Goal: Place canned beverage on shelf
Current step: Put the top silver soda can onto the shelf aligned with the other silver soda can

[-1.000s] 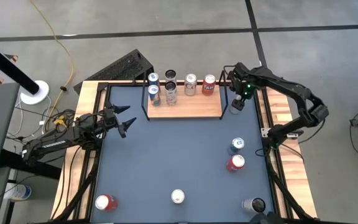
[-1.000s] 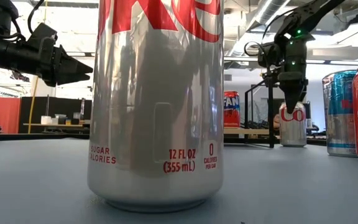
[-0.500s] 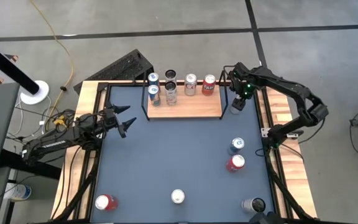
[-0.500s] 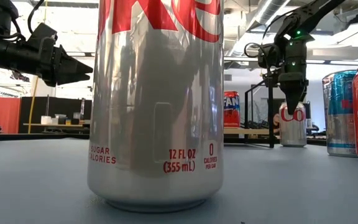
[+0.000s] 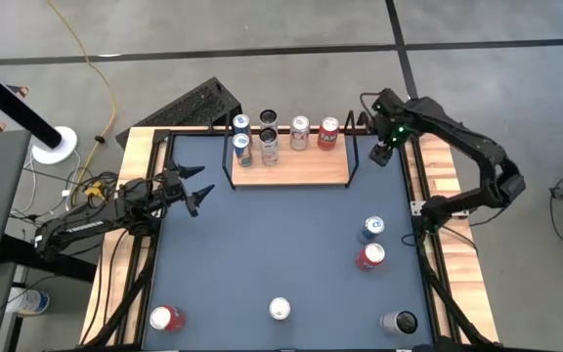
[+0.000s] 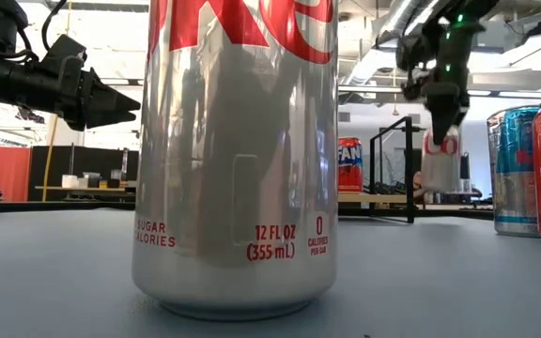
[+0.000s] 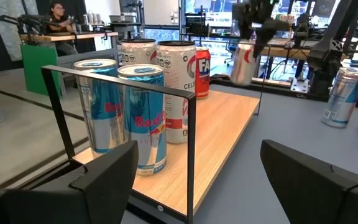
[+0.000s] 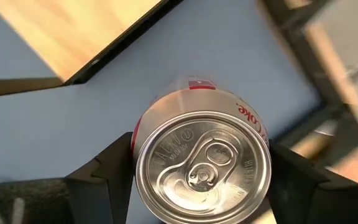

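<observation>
A: Your right gripper (image 8: 201,186) has its jaws closed on the silver cola can (image 8: 202,163), lifted off the tabletop (image 5: 262,244) just beside the shelf (image 5: 291,171).

B: Carry it level over the rail; set it clear of the red can (image 5: 328,133). Left gripper (image 5: 195,194) waits, jaws open.

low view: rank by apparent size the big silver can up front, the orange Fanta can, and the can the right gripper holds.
1. Silver can: largest by far, though it is nearest the camera.
2. Held can, in the right gripper.
3. Fanta can, partly hidden.
Two and three look close; distance makes true size unsure.
</observation>
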{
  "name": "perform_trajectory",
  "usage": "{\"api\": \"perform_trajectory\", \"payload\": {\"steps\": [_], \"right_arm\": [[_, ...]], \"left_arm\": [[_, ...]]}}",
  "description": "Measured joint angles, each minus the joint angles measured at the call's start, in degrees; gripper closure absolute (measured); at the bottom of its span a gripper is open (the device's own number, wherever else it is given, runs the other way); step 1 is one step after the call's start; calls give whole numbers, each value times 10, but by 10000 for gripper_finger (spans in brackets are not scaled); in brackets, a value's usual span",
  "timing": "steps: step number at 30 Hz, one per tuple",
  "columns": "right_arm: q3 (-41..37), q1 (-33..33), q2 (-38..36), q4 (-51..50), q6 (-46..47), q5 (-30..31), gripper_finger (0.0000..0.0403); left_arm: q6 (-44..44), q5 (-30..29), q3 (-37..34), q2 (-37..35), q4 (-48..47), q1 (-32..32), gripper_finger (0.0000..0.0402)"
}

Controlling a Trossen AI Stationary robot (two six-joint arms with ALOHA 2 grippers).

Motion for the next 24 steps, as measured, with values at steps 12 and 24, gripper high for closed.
{"api": "perform_trajectory", "payload": {"steps": [12, 24], "right_arm": [[161, 101, -66, 55, 62, 52, 131], [170, 270, 18, 219, 44, 36, 131]], "left_arm": [[0, 0, 0, 0, 0, 0, 74], [0, 0, 0, 0, 0, 0, 74]]}}
